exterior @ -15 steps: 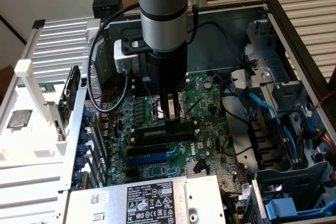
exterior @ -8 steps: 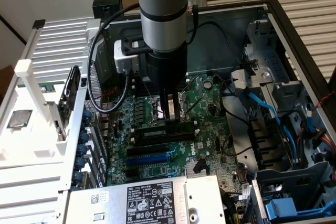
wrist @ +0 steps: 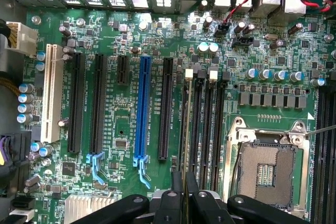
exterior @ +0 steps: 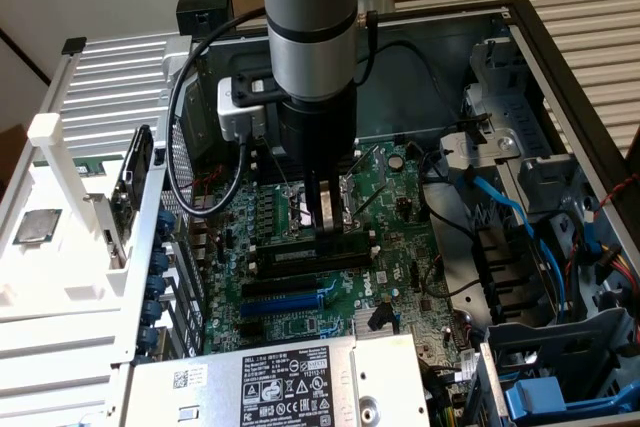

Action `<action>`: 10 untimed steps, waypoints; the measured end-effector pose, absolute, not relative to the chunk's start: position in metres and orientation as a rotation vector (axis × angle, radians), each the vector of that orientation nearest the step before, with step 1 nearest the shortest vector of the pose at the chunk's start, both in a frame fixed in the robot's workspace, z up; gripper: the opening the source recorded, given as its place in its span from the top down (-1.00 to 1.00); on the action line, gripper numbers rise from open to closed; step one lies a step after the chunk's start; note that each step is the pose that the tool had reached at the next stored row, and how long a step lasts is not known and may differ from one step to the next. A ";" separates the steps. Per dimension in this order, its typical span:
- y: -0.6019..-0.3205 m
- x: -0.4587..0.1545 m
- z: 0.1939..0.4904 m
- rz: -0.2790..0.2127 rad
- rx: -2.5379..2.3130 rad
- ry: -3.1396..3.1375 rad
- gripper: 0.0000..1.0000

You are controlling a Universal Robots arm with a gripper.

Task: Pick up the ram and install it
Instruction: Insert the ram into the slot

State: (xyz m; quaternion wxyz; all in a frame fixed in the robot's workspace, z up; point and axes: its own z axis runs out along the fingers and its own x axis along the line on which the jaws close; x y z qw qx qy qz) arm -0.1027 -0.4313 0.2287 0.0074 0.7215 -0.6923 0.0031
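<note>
The ram [exterior: 290, 259] is a long dark stick with a pale label strip. It stands on edge in the black memory slot closest to the expansion slots, on the green motherboard [exterior: 395, 197] inside the open computer case. My gripper [exterior: 326, 230] reaches straight down onto the stick's middle. In the wrist view, the ram [wrist: 186, 124] shows as a thin edge running along that slot. The gripper [wrist: 184, 184] has its black fingers [wrist: 176, 192] pinched on either side of the stick. Three neighbouring memory slots [wrist: 210, 124] hold nothing.
The bare processor socket [wrist: 265, 171] lies beside the memory slots. A blue expansion slot [wrist: 142, 108] and black slots [wrist: 166, 108] lie on the other side. A silver power supply [exterior: 270, 382] fills the case's near end, and blue cables [exterior: 520, 217] and drive bays sit at the exterior view's right.
</note>
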 end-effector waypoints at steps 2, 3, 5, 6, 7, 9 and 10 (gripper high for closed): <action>-0.431 -0.103 0.228 0.010 2.256 -2.165 0.73; -0.431 -0.103 0.228 0.010 2.256 -2.165 0.73; -0.431 -0.103 0.228 0.011 2.256 -2.164 0.73; -0.431 -0.103 0.228 0.011 2.255 -2.164 0.73; -0.431 -0.103 0.228 0.011 2.255 -2.164 0.73; -0.431 -0.103 0.227 0.011 2.255 -2.164 0.73; -0.431 -0.103 0.227 0.011 2.255 -2.164 0.73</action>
